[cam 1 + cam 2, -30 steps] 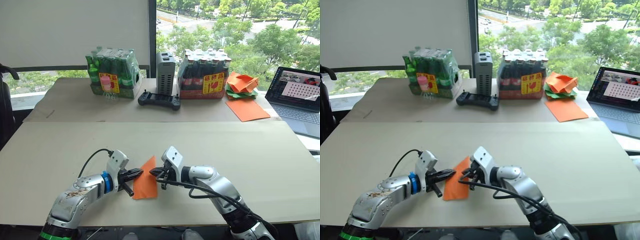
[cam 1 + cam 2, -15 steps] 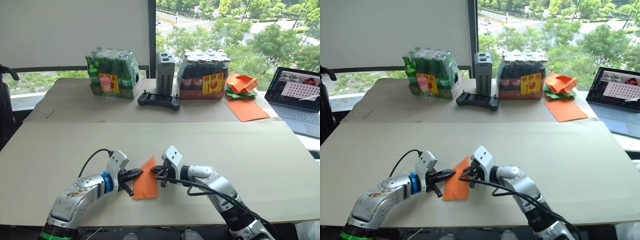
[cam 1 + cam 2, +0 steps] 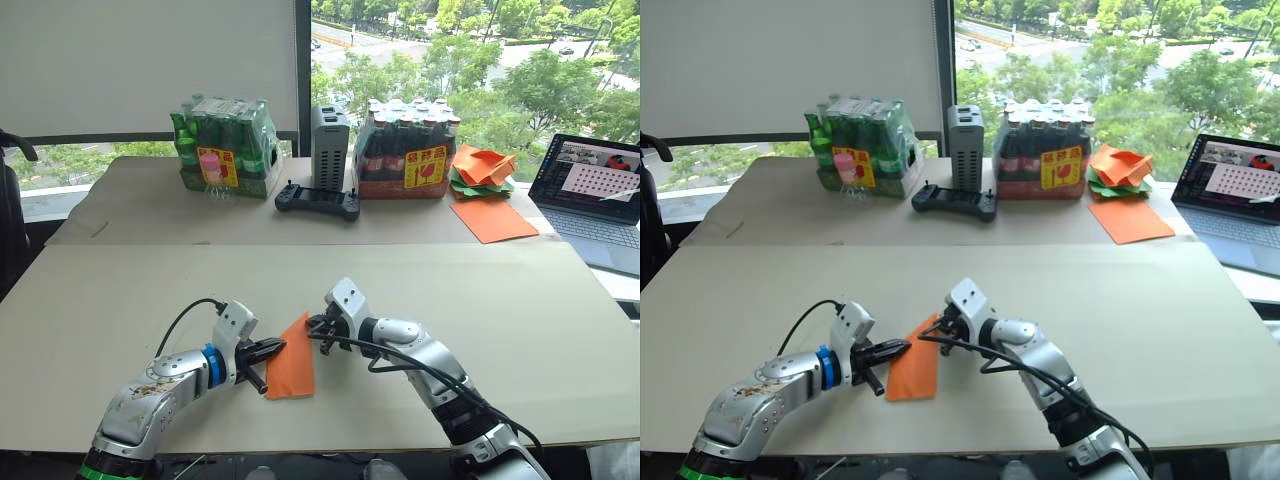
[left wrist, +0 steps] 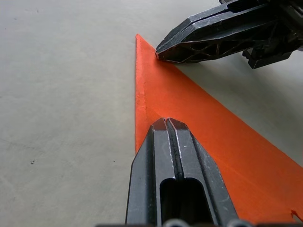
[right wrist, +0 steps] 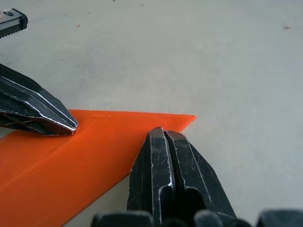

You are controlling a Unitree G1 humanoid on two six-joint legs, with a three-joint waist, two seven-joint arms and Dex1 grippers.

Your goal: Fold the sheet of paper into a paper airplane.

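Sheet of paper (image 3: pixel 291 354): folded to a pointed shape, flat on the near table (image 3: pixel 120 300), between both arms.
Left end effector (image 4: pixel 166 124): fingers pressed together, tip bearing on the paper's long edge.
Right end effector (image 5: pixel 163 133): fingers together, tip pressing near the paper's pointed corner.
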